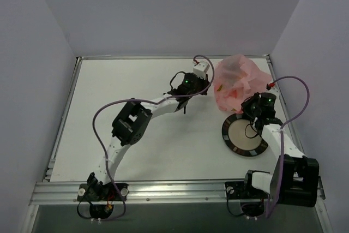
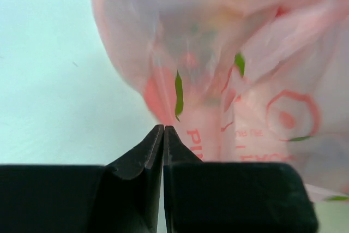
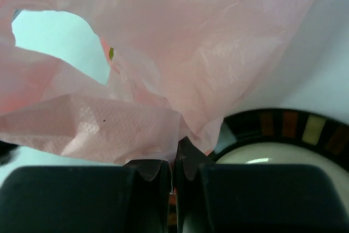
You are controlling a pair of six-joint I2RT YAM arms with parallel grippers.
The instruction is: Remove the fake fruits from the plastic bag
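Well, crumpled pink plastic bag (image 1: 235,80) at 1 o'clock has fake fruits (image 1: 219,88) showing faintly inside, right tool (image 3: 174,147) clamped on it, left tool (image 2: 163,129) closed empty.

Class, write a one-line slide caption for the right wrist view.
Right gripper pinching the pink plastic bag by a dark-rimmed plate.

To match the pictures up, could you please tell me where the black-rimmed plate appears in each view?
Top external: plate right of centre, next to the plastic bag.
Left wrist: not in view.
Right wrist: plate lower right, below the plastic bag.
Shared landmark: the plastic bag, in all three.
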